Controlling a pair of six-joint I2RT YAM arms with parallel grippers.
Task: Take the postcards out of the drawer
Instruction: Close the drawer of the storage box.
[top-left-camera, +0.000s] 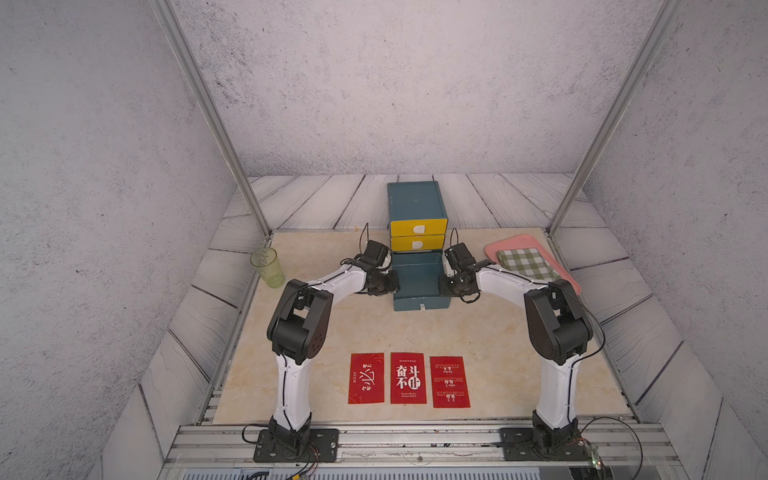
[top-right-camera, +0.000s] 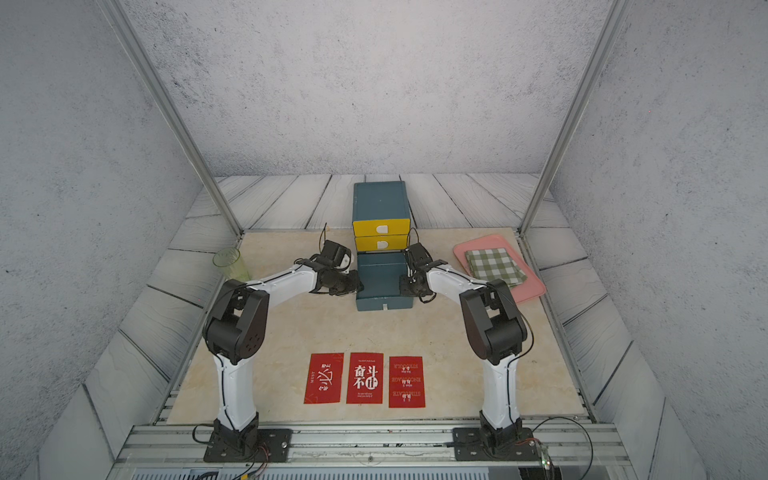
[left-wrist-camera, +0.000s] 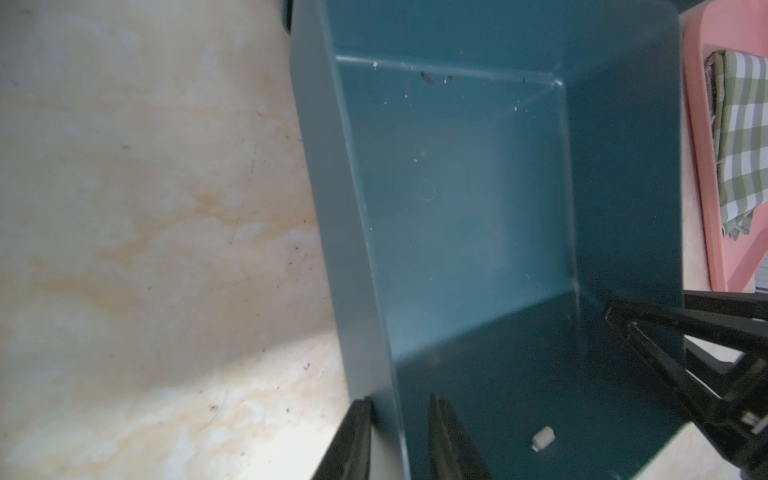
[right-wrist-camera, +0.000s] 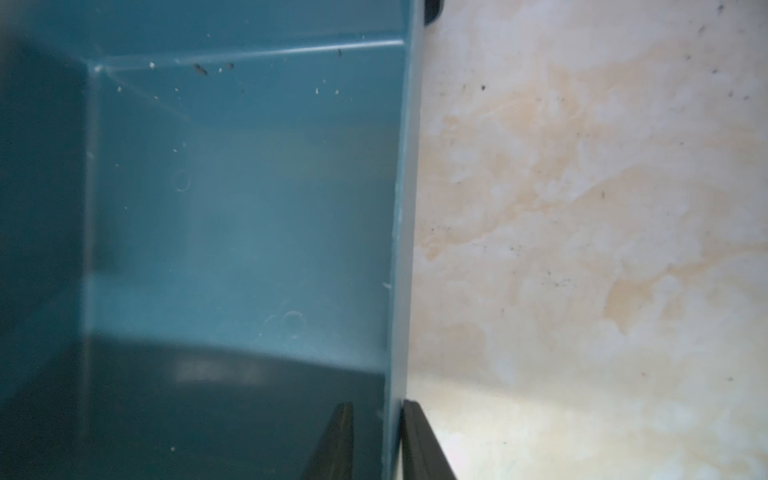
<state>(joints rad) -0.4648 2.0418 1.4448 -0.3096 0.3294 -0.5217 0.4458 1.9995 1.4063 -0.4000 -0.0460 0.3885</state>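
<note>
The three postcards (top-left-camera: 408, 378) lie face up in a row at the middle of the table's front edge, side by side with narrow gaps, well apart from the drawer (top-left-camera: 419, 303). The drawer stands pulled out toward the rear middle and holds only a few specks, and the task looks unfinished.

The cards are likely thin, light and fairly stiff. Lying flat on a smooth top, they would probably resist a pinch from above, so a short edge is the likeliest place to take hold, perhaps after sliding a card past the table's front edge.

The left gripper (left-wrist-camera: 401, 436) straddles the drawer's left wall and the right gripper (right-wrist-camera: 376, 440) its right wall, each with one finger inside and one outside. The jaws are narrow, but I cannot tell whether they press the walls.

The table (top-left-camera: 478, 340) is a beige marble-patterned board. The blue cabinet (top-left-camera: 417, 203) with two yellow drawers stands at its rear edge, a pink tray (top-left-camera: 515, 245) carrying a green-checked cloth (top-left-camera: 528, 264) sits at the rear right corner, and a green cup (top-left-camera: 267, 266) stands just beside the left edge. Grey textured walls and aluminium posts enclose the cell.
</note>
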